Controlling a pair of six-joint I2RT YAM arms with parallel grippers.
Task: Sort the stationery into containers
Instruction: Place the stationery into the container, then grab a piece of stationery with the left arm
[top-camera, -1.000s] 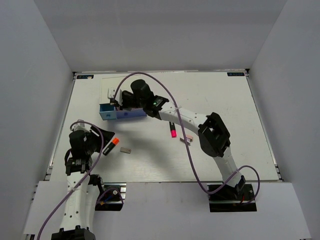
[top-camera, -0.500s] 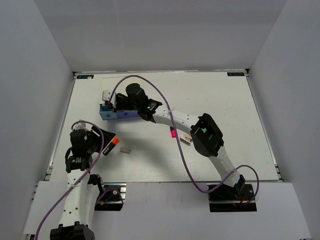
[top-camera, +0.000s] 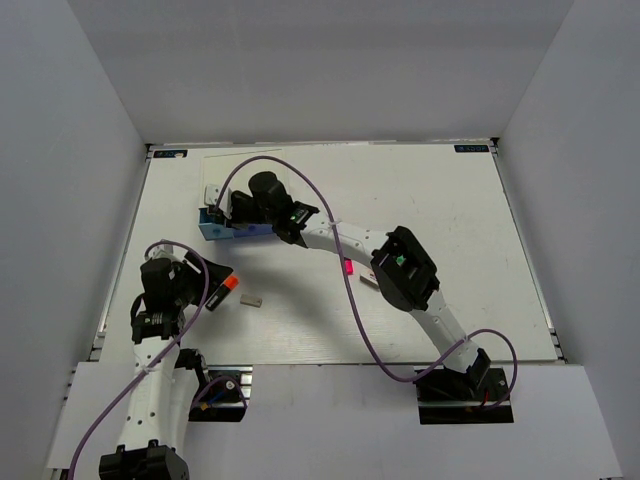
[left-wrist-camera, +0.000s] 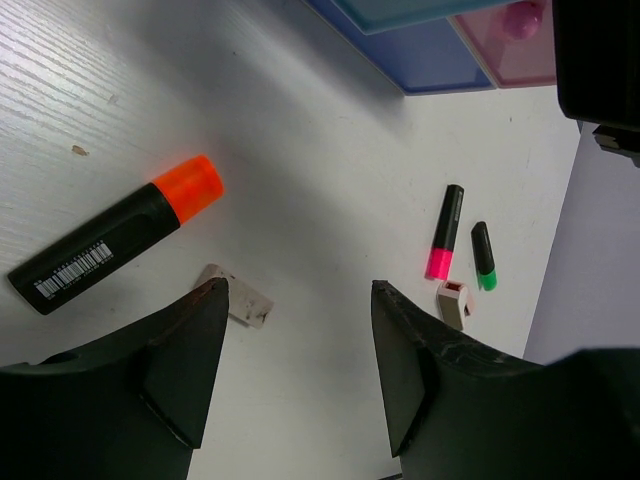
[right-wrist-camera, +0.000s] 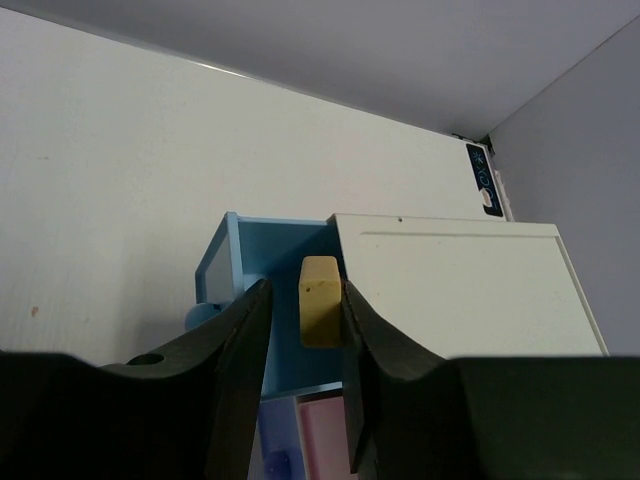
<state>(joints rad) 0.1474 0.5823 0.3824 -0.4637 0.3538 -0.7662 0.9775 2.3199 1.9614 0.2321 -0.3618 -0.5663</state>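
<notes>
The right tool hangs over the open light-blue drawer, small tan eraser between its fingers, whether clenched I cannot tell; next, release it inside.

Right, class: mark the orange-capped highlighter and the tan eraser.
orange-capped highlighter (left-wrist-camera: 115, 237), left wrist view, on its black barrel.
tan eraser (right-wrist-camera: 320, 300), right wrist view, on its front face.
</notes>
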